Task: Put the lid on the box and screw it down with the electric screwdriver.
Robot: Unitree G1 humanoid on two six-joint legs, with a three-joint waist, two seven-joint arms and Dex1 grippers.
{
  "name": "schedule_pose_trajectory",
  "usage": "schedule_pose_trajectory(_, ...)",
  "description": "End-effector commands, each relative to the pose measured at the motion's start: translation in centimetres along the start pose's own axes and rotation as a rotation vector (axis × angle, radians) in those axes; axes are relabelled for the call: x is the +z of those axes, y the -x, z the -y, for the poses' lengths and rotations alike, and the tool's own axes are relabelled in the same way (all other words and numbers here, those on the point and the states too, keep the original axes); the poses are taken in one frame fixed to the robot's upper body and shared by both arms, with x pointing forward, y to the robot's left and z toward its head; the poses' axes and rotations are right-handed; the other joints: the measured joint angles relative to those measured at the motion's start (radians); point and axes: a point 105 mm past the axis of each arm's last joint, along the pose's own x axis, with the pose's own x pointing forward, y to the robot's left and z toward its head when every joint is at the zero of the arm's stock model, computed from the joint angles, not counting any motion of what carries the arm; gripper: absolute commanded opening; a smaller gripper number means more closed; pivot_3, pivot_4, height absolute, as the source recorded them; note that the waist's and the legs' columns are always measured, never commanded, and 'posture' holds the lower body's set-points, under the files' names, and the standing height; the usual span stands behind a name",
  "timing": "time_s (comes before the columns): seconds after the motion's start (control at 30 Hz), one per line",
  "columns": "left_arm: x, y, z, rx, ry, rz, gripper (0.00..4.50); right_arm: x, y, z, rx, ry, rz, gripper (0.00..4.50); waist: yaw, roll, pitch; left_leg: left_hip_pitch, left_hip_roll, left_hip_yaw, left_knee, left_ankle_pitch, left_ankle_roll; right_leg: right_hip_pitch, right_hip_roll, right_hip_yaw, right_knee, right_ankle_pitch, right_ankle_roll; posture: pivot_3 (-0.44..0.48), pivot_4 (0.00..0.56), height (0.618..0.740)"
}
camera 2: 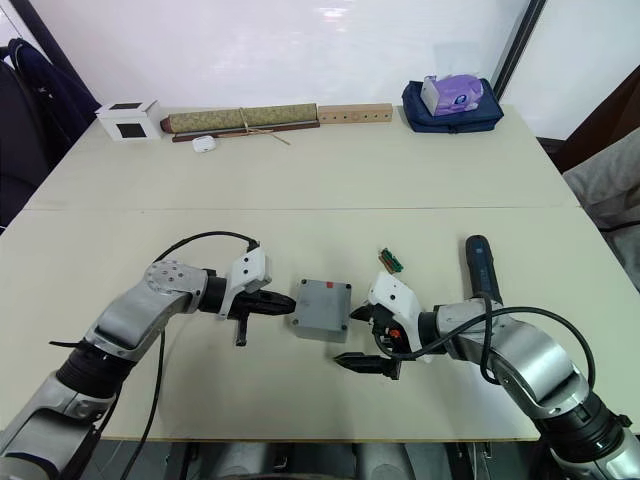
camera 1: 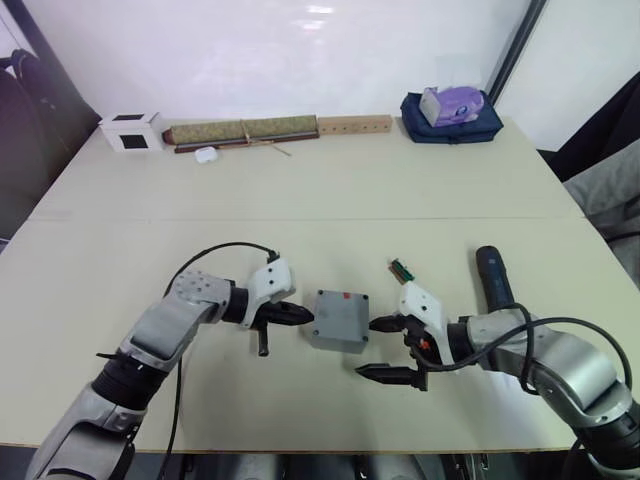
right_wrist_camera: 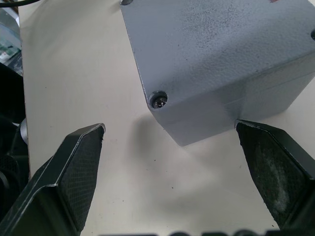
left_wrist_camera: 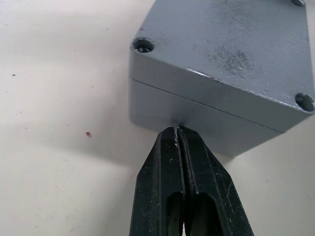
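Now the lidded box (camera 1: 338,319) sits between the closed, empty left tool (camera 1: 300,315) and wide-open, empty right tool (camera 1: 385,349).

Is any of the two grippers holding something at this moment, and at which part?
Nothing is held. The left gripper is shut, its tips against the side of the box. The right gripper is open beside the box, one finger near its wall.

My beige worktop (camera 1: 300,190) meets a bright white wall (camera 1: 270,50); a dark post (camera 1: 515,45) leans at its right corner.
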Motion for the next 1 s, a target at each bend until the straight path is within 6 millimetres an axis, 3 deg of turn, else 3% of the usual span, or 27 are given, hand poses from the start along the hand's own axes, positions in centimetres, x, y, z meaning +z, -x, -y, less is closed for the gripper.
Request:
schedule_pose_trajectory(0.03,1.8,-0.2,0.5,-0.035,-0.054,0.043,0.0,1.5,0.0,0.2,-0.014,0.059,0.05,4.42,-0.001,0.0,0.0,0.0,0.0,0.0,0.0,0.0,0.0,0.0,0.0,0.0,0.0,0.0,0.0,0.0,0.15,0.74)
schedule_pose_trajectory(0.4,1.7,0.2,0.4,-0.022,-0.045,0.046,0.0,1.6,0.5,1.0,-0.045,0.072,0.048,4.42,0.0,0.0,0.0,0.0,0.0,0.0,0.0,0.0,0.0,0.0,0.0,0.0,0.0,0.0,0.0,0.0,0.15,0.74)
schedule_pose_trajectory(0.47,1.7,1.1,-0.2,0.005,-0.043,0.042,0.0,1.3,1.5,1.5,-0.088,0.11,0.02,4.42,0.0,0.0,0.0,0.0,0.0,0.0,0.0,0.0,0.0,0.0,0.0,0.0,0.0,0.0,0.0,0.0,0.15,0.74)
schedule_pose_trajectory(0.7,3.4,3.6,-1.7,0.049,-0.028,0.102,0.0,2.8,5.6,2.2,-0.131,-0.015,0.168,4.42,0.0,0.0,0.0,0.0,0.0,0.0,0.0,0.0,0.0,0.0,0.0,0.0,0.0,0.0,0.0,0.0,0.15,0.74)
schedule_pose_trajectory(0.83,6.1,4.0,-2.5,0.064,-0.038,0.195,0.0,3.9,8.1,6.2,-0.333,-0.102,0.347,4.42,0.001,-0.001,0.0,0.0,0.0,0.0,0.001,0.0,0.0,0.001,0.0,0.0,0.001,0.0,0.0,0.0,0.15,0.74)
schedule_pose_trajectory(0.9,7.0,3.2,-2.3,0.051,-0.062,0.212,0.0,3.5,7.7,8.7,-0.461,-0.087,0.352,4.42,-0.001,-0.001,-0.001,0.001,0.0,0.0,0.001,0.0,0.0,0.001,0.0,0.0,0.001,0.0,0.0,0.0,0.15,0.74)
schedule_pose_trajectory(1.0,7.6,2.8,-2.2,0.043,-0.07,0.221,0.0,2.8,6.9,10.3,-0.539,-0.055,0.338,4.42,-0.002,-0.001,-0.001,0.001,-0.001,0.003,0.001,0.0,0.0,0.001,0.0,0.0,0.002,0.0,0.0,0.0,0.15,0.74)
